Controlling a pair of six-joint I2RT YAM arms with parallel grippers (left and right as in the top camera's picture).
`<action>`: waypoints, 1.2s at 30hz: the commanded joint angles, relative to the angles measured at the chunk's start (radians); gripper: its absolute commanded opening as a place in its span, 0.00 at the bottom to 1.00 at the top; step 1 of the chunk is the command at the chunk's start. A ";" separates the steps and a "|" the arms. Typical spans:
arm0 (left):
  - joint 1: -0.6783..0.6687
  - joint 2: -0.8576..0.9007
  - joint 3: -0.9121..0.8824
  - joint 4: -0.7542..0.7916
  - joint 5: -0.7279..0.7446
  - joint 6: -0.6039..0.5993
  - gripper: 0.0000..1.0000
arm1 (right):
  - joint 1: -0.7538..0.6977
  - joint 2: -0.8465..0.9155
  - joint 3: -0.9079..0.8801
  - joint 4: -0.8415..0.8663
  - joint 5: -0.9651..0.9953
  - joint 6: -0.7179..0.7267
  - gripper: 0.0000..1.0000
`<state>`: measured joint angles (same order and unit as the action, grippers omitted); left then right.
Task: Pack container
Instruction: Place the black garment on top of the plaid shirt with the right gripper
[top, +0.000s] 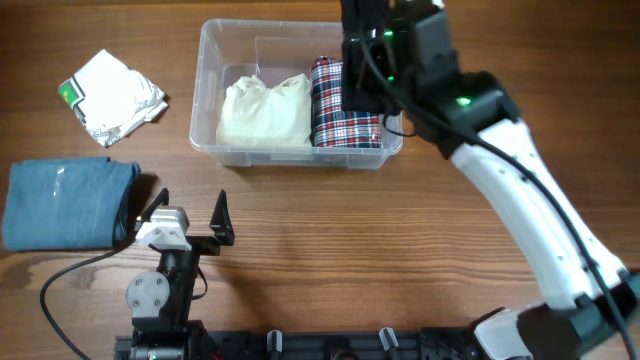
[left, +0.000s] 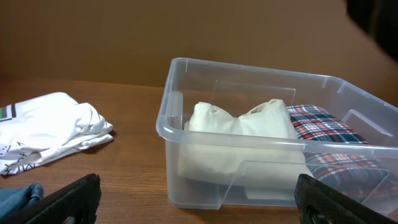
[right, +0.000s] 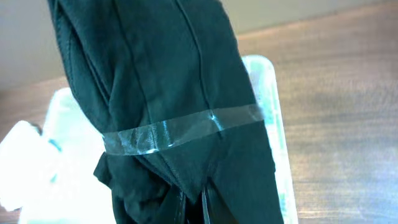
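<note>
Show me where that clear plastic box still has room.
Bare floor runs along the far wall of the clear plastic container, behind the cream folded cloth. The right end is crowded: red plaid cloth, black taped bundle above.

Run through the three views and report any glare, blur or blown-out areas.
Overhead: evenly lit and sharp, no glare on the container. Left wrist: the container is crisp, while the fingers of the left hand are dark and soft at the bottom edge. Right wrist: the dark garment fills the frame, its tape band glints, and the container behind is washed out and blurred.
</note>
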<state>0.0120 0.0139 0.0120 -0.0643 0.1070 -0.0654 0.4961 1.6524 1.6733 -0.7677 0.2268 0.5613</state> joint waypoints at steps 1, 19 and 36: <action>-0.006 -0.007 -0.006 -0.003 0.012 -0.002 1.00 | 0.002 0.127 0.018 0.004 0.064 0.048 0.04; -0.006 -0.007 -0.006 -0.003 0.012 -0.002 1.00 | 0.002 0.267 0.051 -0.030 0.056 0.089 1.00; -0.006 -0.007 -0.006 0.006 0.013 -0.002 1.00 | -0.649 -0.027 0.151 -0.198 -0.072 -0.034 1.00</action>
<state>0.0120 0.0139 0.0120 -0.0631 0.1070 -0.0654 -0.0509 1.6245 1.8206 -0.9504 0.2176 0.5259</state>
